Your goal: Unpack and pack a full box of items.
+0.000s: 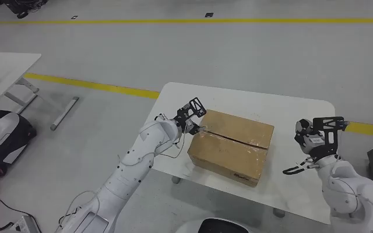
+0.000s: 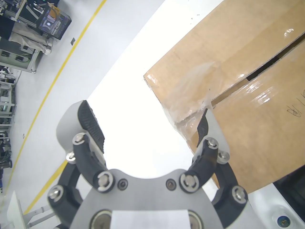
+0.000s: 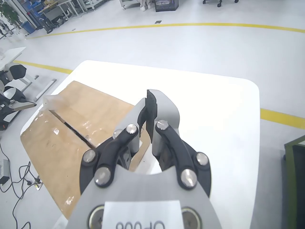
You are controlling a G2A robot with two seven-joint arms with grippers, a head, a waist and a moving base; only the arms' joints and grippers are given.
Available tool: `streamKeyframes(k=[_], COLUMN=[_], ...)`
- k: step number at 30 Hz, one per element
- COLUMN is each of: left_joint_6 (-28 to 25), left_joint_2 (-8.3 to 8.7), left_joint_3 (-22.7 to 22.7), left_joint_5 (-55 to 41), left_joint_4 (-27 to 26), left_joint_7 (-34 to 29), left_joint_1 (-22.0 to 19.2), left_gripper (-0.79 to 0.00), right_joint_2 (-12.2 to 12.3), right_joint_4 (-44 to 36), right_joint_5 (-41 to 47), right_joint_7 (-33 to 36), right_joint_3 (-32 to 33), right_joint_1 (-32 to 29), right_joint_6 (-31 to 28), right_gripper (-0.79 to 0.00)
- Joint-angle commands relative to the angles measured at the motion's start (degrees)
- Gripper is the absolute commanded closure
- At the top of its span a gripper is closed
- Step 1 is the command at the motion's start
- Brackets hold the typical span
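Note:
A brown cardboard box [image 1: 233, 144] lies on the white table [image 1: 250, 99], its top flaps closed with a narrow dark seam between them. Clear tape [image 2: 190, 89] is peeled and crumpled at the box's left end. My left gripper [image 1: 194, 119] hovers open at that end; in the left wrist view [image 2: 145, 117] one fingertip [image 2: 205, 122] rests at the seam by the loose tape. My right gripper [image 1: 317, 133] is shut and holds nothing, raised over the table to the right of the box [image 3: 71, 129], seen close in the right wrist view [image 3: 149, 110].
The table's bare surface [image 3: 209, 110] stretches right of and behind the box. A second white table [image 1: 14, 67] stands off to the far left. Yellow floor lines [image 1: 186, 21] cross the grey floor, and a dark green bin [image 3: 295, 168] sits beyond the table's right edge.

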Motion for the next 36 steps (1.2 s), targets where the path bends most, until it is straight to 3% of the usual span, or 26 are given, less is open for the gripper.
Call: streamKeyframes(k=[1, 4, 12, 19, 20, 22, 24, 25, 36], left_joint_6=[0.44, 1.13, 2.4, 6.73, 7.14, 8.31, 8.63, 8.72, 10.19], left_joint_2=[-0.06, -0.13, -1.0, -1.66, -1.74, -1.92, -2.13, -2.22, -2.86], left_joint_3=[0.6, 2.22, 5.66, 8.47, 8.81, 9.22, 9.79, 10.03, 11.58], left_joint_5=[1.73, 6.72, 9.18, 15.11, 15.82, 16.91, 17.68, 18.03, 22.56], left_joint_4=[0.4, 1.66, 6.05, 7.66, 7.84, 8.25, 8.81, 9.13, 9.65], left_joint_7=[0.01, -0.73, -0.14, 0.97, 1.23, 1.46, 1.75, 1.9, 4.44], left_joint_1=[-0.41, -1.46, -4.44, -5.5, -5.61, -5.8, -6.13, -6.33, -6.34], left_gripper=[-0.785, -0.785, -0.785, -0.785, -0.733, -0.292, -0.126, 0.0, 0.0], right_joint_2=[0.11, 0.2, 0.27, 0.28, 0.28, 0.28, 0.27, 0.26, 0.3], right_joint_4=[-0.79, -1.56, -2.58, -2.78, -2.82, -2.84, -2.87, -2.91, -2.99], right_joint_5=[-1.02, -1.78, -1.98, -1.65, -1.64, -1.6, -1.43, -1.39, -0.3], right_joint_7=[-0.09, -0.23, -0.27, 0.08, 0.12, 0.23, 0.26, 0.26, 0.55], right_joint_3=[0.14, 0.27, 0.33, 0.1, 0.07, 0.0, -0.07, -0.11, 0.08], right_joint_1=[-0.51, -1.06, -1.69, -1.77, -1.75, -1.74, -1.68, -1.67, -1.97], right_joint_6=[-0.19, -0.22, -0.06, -0.12, -0.09, 0.0, 0.04, 0.08, 0.29], right_gripper=[0.0, 0.0, 0.0, 0.0, 0.0, 0.0, 0.0, 0.0, 0.0])
